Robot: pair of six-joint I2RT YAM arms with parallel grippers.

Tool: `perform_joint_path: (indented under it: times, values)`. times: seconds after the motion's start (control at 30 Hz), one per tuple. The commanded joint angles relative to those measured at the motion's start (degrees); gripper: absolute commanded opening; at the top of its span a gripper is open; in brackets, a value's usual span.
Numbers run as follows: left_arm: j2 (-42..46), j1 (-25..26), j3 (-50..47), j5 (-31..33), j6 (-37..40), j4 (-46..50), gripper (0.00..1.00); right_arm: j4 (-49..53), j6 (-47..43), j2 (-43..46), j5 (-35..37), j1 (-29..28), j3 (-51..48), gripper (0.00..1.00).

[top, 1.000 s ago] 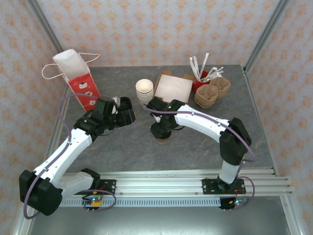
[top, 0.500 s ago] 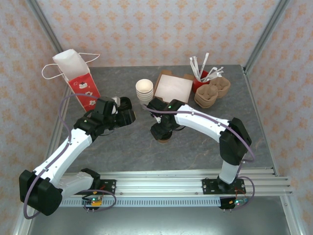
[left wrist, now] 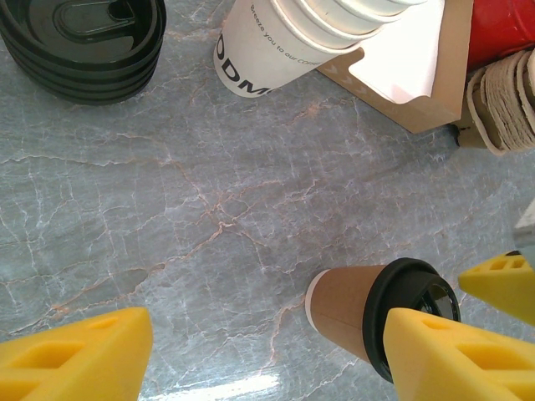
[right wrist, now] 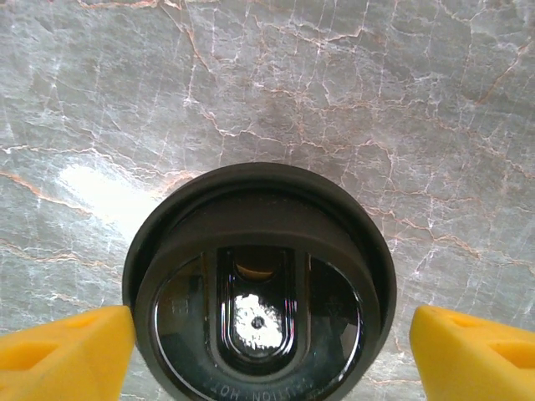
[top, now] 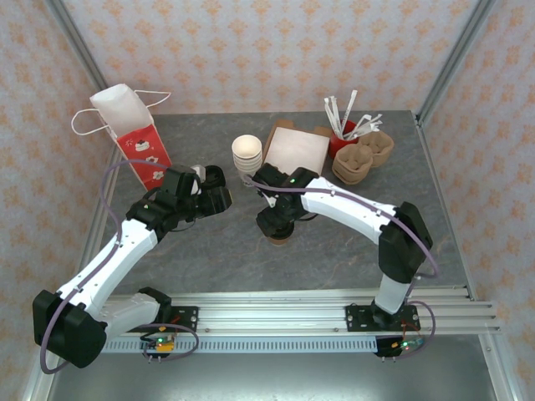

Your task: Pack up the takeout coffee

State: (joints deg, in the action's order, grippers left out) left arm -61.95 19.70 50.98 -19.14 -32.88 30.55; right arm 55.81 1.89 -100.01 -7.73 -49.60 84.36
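The takeout coffee (top: 280,237) stands on the grey marbled desk (top: 209,251) just right of centre in the overhead view, largely covered there by the right claw (top: 280,222) directly above it. In the left wrist view the coffee (left wrist: 347,311) sits at the lower right, tan-brown sides and black lid in place, its base on the desk. The right wrist view looks straight down on the lid (right wrist: 259,276); the right claw (right wrist: 267,351) is released, its yellow fingers (right wrist: 63,351) spread to either side of the lid, the right-hand finger clear of the rim, the left-hand one right at the rim; whether it touches cannot be told. The left claw (top: 211,190) hangs left of centre, also released, with bare desk between its fingers (left wrist: 75,355). A stack of black lids (left wrist: 84,42) lies at the upper left of the left wrist view, a stack of white paper cups (top: 247,154) beside it. Further right are an open cardboard box (top: 297,150), pulp cup carriers (top: 364,159) and a red cup of wrapped stirrers (top: 343,138). A red-and-white gift bag (top: 134,138) stands at the upper left, well apart from the coffee.
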Motion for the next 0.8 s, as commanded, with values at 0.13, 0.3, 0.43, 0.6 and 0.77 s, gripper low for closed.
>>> perform_joint_path:
  times: [0.13, 0.3, 0.43, 0.6, 0.77]
  values:
    - [-0.09, -0.26, 0.89, -0.96, 0.63, -1.28, 0.74, 1.78, 1.42, 5.95, -0.93, 1.74, 0.49, 0.87]
    - [-0.66, -0.18, 1.02, -1.26, 0.67, -1.85, 0.74, -7.45, 6.33, 12.69, -13.81, 8.06, -8.52, 0.86]
    - [-1.37, 0.07, 1.55, -1.74, 0.54, -2.23, 0.74, -16.23, 12.39, 15.28, -23.33, 13.55, -15.81, 0.82]
    - [-0.98, 0.34, 1.73, -1.2, 0.8, -1.72, 0.74, -19.94, 14.84, 15.19, -25.14, 15.0, -20.36, 0.79]
    - [-0.39, 0.42, 0.89, -1.09, 0.36, -2.24, 0.74, -23.56, 16.52, 14.24, -26.52, 15.06, -23.23, 0.73]
